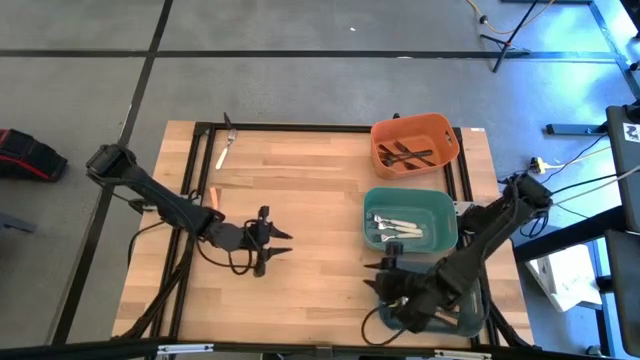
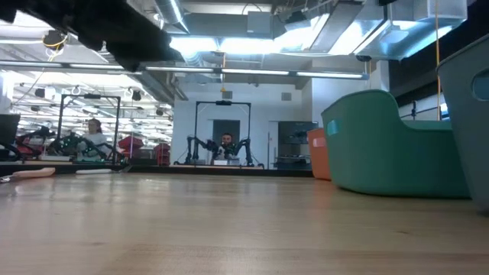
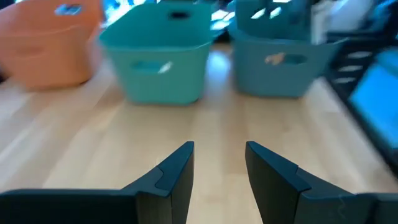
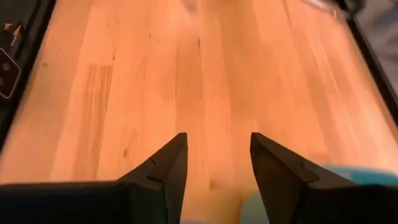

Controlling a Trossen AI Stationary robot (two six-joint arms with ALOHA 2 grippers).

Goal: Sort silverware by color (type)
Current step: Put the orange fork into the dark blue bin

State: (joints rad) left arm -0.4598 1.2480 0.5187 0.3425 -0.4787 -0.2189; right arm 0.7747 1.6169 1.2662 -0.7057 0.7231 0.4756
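Note:
Dark forks (image 1: 408, 155) lie in the orange bin (image 1: 440, 128). Pale silver forks (image 1: 398, 228) lie in the teal bin (image 1: 372, 205). One fork with a white handle (image 1: 224, 148) lies flat near the table's far left edge. An orange-handled piece (image 1: 213, 196) lies beside the left arm, partly hidden by it. My left gripper (image 1: 288, 243) (image 3: 219, 158) is open over bare wood at mid-table, pointing toward the bins. My right gripper (image 1: 370, 276) (image 4: 214, 152) is open at the near right, pointing toward the table's left.
A third, blue-grey bin (image 1: 470, 322) (image 3: 280, 56) sits at the near right corner under my right arm. All three bins stand along the table's right side. A black frame (image 1: 300, 127) edges the table. A tan handle (image 2: 30, 173) shows far left in the low view.

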